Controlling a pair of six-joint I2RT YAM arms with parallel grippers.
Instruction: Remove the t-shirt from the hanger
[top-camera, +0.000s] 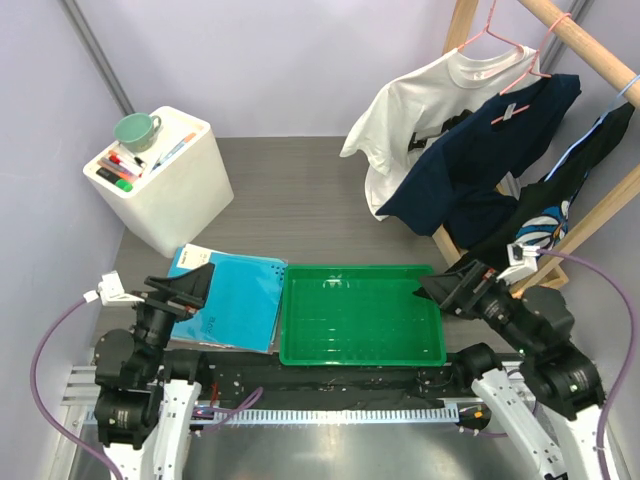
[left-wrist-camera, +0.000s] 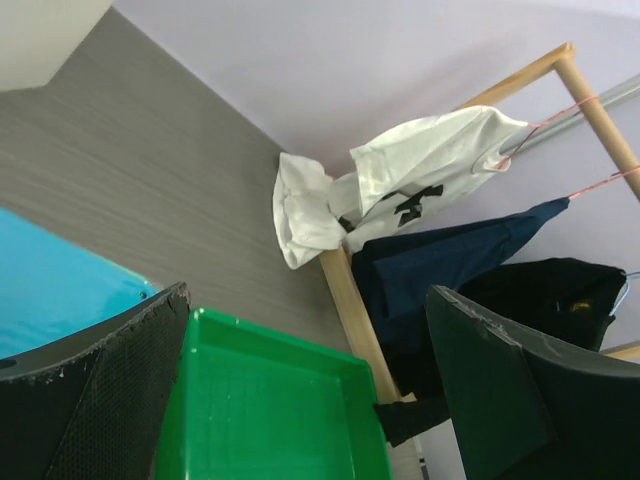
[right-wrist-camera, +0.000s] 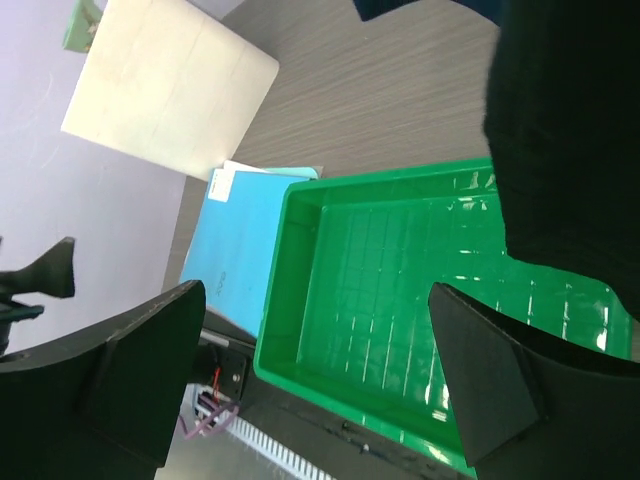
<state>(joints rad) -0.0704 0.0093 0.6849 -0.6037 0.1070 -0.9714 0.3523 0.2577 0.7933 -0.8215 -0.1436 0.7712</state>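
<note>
Both hands sit low in the frame, left hand (top-camera: 197, 288) and right hand (top-camera: 433, 285) spread wide and empty, while the white t-shirt (top-camera: 420, 110) hangs at upper right on its pink hanger (top-camera: 492, 28), well apart from either. The right hand (the nearer one) should probably reach a shoulder and slide cloth off the hanger's arm, not yank downward.

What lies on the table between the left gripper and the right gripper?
In the top view, a green tray fills most of that stretch, with a blue folder beside it near the left gripper.
</note>
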